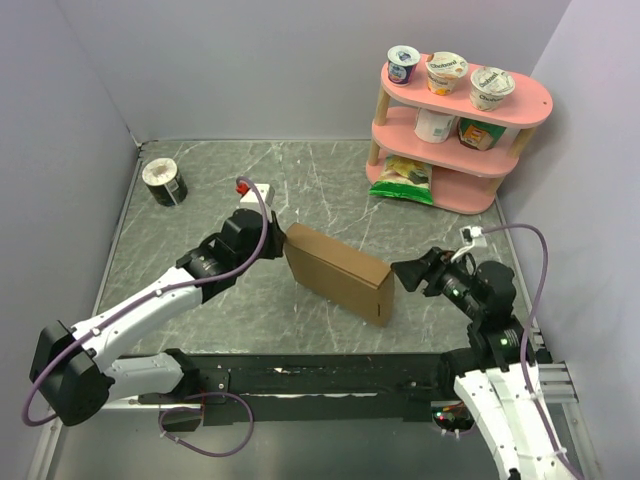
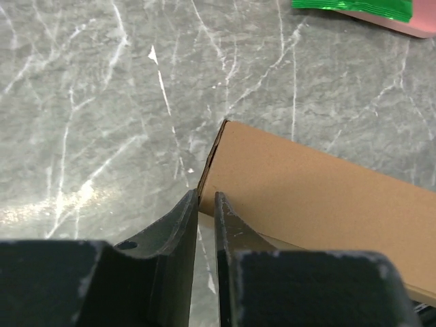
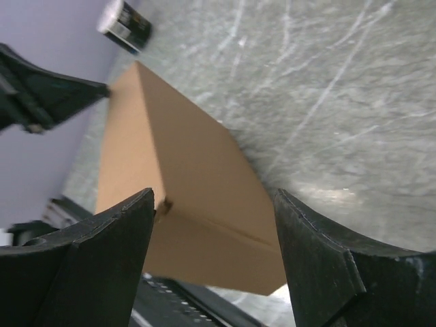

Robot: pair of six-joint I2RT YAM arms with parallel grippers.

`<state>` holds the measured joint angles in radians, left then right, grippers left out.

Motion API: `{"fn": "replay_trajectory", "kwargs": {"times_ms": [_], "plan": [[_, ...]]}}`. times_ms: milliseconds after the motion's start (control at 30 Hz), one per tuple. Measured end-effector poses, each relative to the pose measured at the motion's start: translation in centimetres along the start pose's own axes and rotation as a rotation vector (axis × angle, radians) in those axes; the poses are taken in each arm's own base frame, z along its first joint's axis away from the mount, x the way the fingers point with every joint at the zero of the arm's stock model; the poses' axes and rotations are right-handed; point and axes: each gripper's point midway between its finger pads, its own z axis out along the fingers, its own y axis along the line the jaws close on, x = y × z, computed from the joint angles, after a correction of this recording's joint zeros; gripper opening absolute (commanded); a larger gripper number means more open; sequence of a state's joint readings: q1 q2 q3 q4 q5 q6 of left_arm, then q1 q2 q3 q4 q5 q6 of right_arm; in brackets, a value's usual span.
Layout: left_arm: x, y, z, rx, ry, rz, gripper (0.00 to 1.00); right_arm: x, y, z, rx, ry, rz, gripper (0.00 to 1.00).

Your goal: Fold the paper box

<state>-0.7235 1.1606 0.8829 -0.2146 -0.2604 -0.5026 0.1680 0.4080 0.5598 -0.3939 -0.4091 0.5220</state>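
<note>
The paper box (image 1: 338, 272) is plain brown cardboard in a shallow closed shape, standing tilted on a long edge at the table's middle. My left gripper (image 1: 281, 240) is at its left end. In the left wrist view the fingers (image 2: 182, 225) are almost together, and the box's corner edge (image 2: 212, 153) meets their tips (image 2: 206, 197). My right gripper (image 1: 405, 273) is open, just off the box's right end. In the right wrist view its jaws stand wide apart (image 3: 214, 204), with the box (image 3: 184, 177) between and beyond them, not touching.
A pink three-tier shelf (image 1: 530, 100) with yogurt cups and small cartons stands at the back right, with a green bag (image 1: 402, 180) at its foot. A dark tin (image 1: 164, 182) lies at the back left. Grey walls close in the left, back and right sides.
</note>
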Motion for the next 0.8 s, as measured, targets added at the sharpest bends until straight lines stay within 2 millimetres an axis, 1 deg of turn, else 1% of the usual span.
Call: {"fn": "replay_trajectory", "kwargs": {"times_ms": [67, 167, 300, 433, 533, 600, 800], "plan": [[-0.1, 0.2, -0.1, -0.001, -0.007, 0.014, 0.01, -0.1, 0.5, -0.5, -0.02, -0.027, 0.038, 0.75], [-0.1, 0.4, -0.4, 0.005, -0.009, 0.024, 0.01, 0.6, 1.0, -1.6, -0.046, -0.064, 0.118, 0.75], [0.1, -0.1, -0.7, 0.035, 0.002, 0.037, 0.01, 1.3, 1.1, -2.8, -0.041, -0.077, 0.202, 0.75], [0.5, -1.1, -1.0, 0.063, 0.012, 0.053, 0.01, 2.3, 0.7, -3.4, -0.001, -0.037, 0.256, 0.75], [0.9, -2.3, -1.1, 0.082, 0.025, 0.07, 0.01, 3.0, 0.5, -3.6, 0.013, -0.015, 0.294, 0.7], [1.1, -3.1, -1.0, 0.084, 0.029, 0.081, 0.01, 3.2, 0.7, -3.7, 0.004, -0.011, 0.313, 0.7], [1.2, -3.7, -0.8, -0.004, 0.016, 0.09, 0.01, 4.1, 0.8, -4.3, 0.003, 0.01, 0.341, 0.69]]}}
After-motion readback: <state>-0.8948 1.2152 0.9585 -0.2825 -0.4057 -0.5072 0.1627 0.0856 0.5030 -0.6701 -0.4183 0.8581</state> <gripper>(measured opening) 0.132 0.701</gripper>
